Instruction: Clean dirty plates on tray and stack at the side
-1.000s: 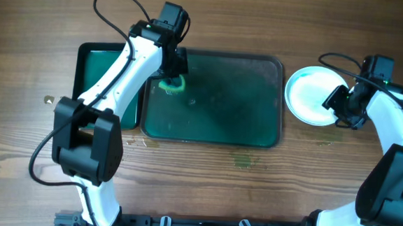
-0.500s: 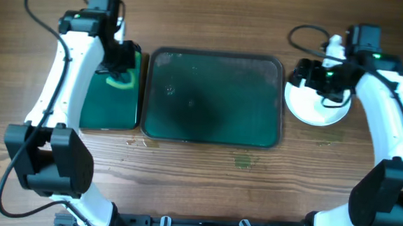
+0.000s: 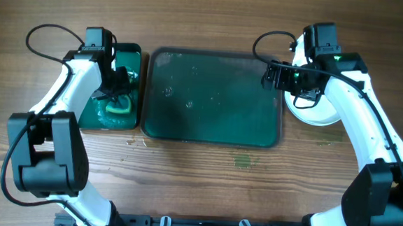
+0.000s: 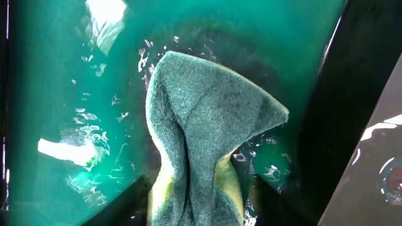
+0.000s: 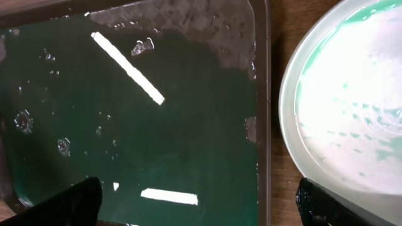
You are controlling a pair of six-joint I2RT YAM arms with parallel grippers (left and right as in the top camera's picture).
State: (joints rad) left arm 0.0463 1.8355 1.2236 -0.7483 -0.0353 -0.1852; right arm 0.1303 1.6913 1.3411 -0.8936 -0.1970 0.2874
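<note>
The wide dark-green tray [image 3: 211, 131] lies mid-table, wet and with no plate on it. A white plate [image 3: 324, 113] rests on the wood just right of it, also seen in the right wrist view as the plate [image 5: 352, 94] beside the tray [image 5: 125, 125]. My right gripper [image 3: 287, 82] hovers over the tray's right rim, open wide, nothing between its fingers [image 5: 63, 201]. My left gripper [image 3: 115, 87] is down in the small green water tub [image 3: 131, 53], opening to let go of a folded green-and-yellow sponge [image 4: 207, 125] between its jaws.
The tub stands against the tray's left side, with water in it [image 4: 56, 94]. Water drops dot the tray floor [image 5: 63, 147]. A greenish smear [image 3: 242, 159] marks the wood in front of the tray. Both arms' cables loop over the back of the table.
My left arm carried the sponge from the tray's left end into the tub. The right arm swung from the plate's right side to the tray's right rim, jaws spreading wider.
</note>
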